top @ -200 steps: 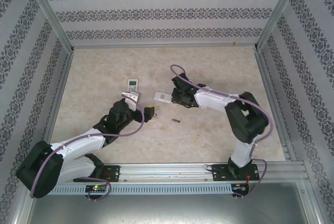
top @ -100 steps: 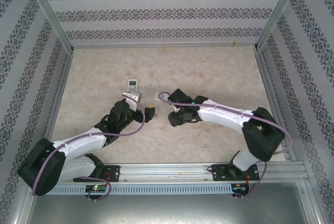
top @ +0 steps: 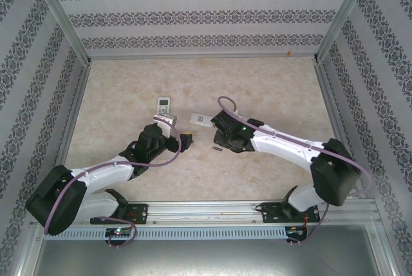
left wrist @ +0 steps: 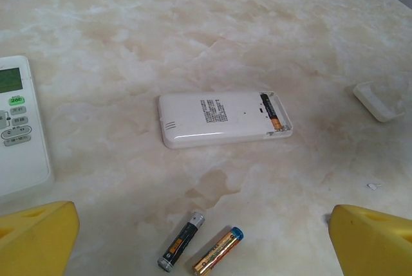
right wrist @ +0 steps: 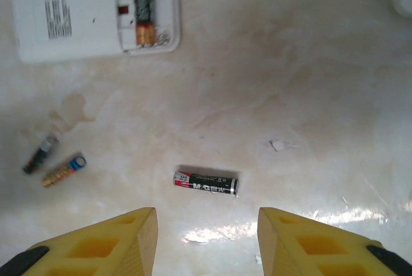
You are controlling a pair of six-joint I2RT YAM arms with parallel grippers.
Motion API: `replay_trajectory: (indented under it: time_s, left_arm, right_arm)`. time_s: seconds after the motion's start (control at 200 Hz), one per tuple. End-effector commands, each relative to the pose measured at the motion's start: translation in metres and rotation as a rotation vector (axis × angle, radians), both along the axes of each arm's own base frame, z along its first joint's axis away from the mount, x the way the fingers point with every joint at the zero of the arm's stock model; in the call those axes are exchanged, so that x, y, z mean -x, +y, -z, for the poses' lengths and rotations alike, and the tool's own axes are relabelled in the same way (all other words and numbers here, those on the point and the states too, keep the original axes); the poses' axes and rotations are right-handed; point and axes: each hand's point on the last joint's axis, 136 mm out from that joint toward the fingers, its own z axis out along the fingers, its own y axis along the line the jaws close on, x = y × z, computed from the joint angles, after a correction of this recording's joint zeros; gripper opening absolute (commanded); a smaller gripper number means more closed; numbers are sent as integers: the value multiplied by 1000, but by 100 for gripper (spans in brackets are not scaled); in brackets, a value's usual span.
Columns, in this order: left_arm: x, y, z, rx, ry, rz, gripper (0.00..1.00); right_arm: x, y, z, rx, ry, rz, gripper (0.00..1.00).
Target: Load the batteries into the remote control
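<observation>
The right gripper (right wrist: 207,224) has swung off the white rectangular plastic remote control (right wrist: 71,22), where one dark-and-copper battery (right wrist: 145,15) now lies, seemingly seated. It hangs half-parted and empty over the second black battery (right wrist: 206,183), loose on the marbled beige surface (right wrist: 309,96) with free room all round. The left gripper (left wrist: 203,218) waits wide, empty.

Left end effector (left wrist: 203,228) low, fingers spread wide, right end effector (right wrist: 206,217) pointing downward, fingers parted
</observation>
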Motion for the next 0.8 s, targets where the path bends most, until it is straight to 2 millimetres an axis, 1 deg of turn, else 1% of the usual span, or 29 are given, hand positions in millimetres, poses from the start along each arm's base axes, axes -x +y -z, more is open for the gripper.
replay_trajectory:
  time_s: [0.0,0.02,0.06,0.11,0.13,0.16,0.195,0.255,0.32,0.415,0.48,0.545,0.614,0.699,0.794]
  left_arm:
    - [-4,1,-8,37,-22,-8,100]
    - [-4,1,-8,38,-23,-9,100]
    - [-4,1,-10,39,-27,-9,100]
    - [-3,2,-11,38,-27,-11,100]
    - [-3,2,-11,38,-29,-13,100]
    - [-3,2,-12,39,-30,-13,100]
    - [-2,2,-13,42,-32,-10,100]
    - [-2,2,-14,45,-34,-10,100]
    - [-2,2,-13,46,-32,-10,100]
    - [-2,2,-14,45,-34,-10,100]
    - [-2,3,-14,39,-36,-13,100]
    - [-2,4,-15,38,-39,-19,100]
    - [-2,5,-16,40,-45,-21,100]
    - [-2,4,-15,37,-42,-18,100]
    - [-2,5,-16,35,-42,-18,100]
  right_arm:
    - [-16,-7,-16,-72,-67,187,46]
    - [-19,-5,-18,-59,-81,153,47]
    - [-27,5,-25,-31,-110,16,47]
    - [-32,32,-33,-21,-148,-279,47]
    - [-30,42,-34,-3,-157,-404,47]
    - [-23,49,-30,44,-147,-552,47]
    - [-17,48,-22,138,-110,-683,46]
    - [-10,34,-5,287,-20,-798,44]
    - [-3,30,8,334,32,-907,46]
    - [7,36,22,304,72,-1008,49]
    - [10,38,32,292,102,-1039,51]
    - [12,42,43,282,127,-1068,51]
    - [8,44,54,293,153,-1069,50]
    - [5,46,66,308,174,-1068,46]
    - [-2,39,76,368,187,-1048,43]
